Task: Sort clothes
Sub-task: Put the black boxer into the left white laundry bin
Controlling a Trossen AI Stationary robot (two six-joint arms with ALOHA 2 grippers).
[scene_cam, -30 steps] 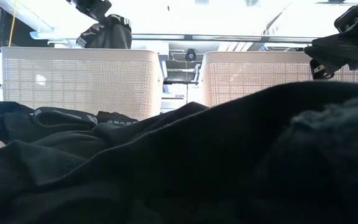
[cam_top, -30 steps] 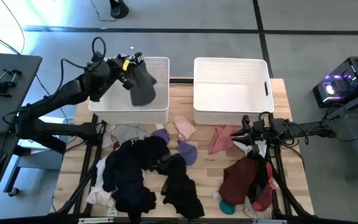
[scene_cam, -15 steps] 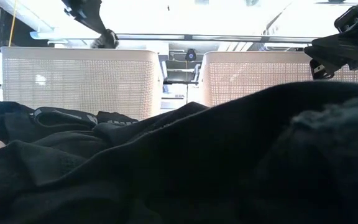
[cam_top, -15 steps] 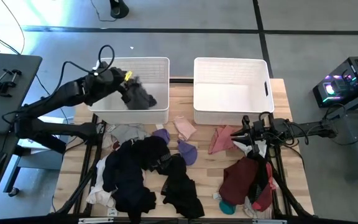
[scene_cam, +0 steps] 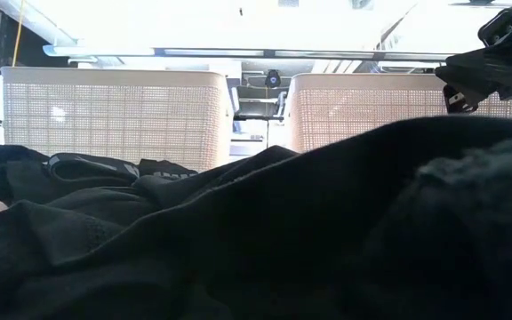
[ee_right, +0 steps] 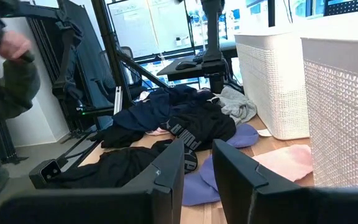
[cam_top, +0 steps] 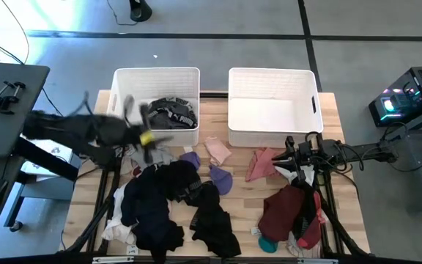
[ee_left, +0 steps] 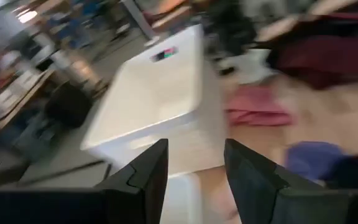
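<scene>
A black garment (cam_top: 171, 114) lies inside the left white bin (cam_top: 156, 72). The right bin (cam_top: 272, 72) holds nothing I can see. Loose clothes lie on the table's near half: a black and navy heap (cam_top: 167, 199), a maroon heap (cam_top: 291, 209), pink pieces (cam_top: 262, 165), and lavender ones (cam_top: 218, 180). My left gripper (cam_top: 160, 139), blurred, is open just in front of the left bin's near wall, with nothing between its fingers (ee_left: 194, 149). My right gripper (cam_top: 293, 155) rests open at the right, over the pink and maroon clothes, also with nothing in it (ee_right: 197, 146).
Black cloth (scene_cam: 327, 231) fills the low view's foreground, with both bins behind it. The table's wood shows between the bins and the heaps (cam_top: 237, 158). Past the table's left side the right wrist view shows a person's sleeve and hand (ee_right: 11, 68), stands and a desk.
My left gripper held the black garment above the left bin and let it go. The garment fell into the bin and lies there crumpled. The arm then swung fast toward the table's near edge, coming out over the bin's near wall toward the dark heap.
</scene>
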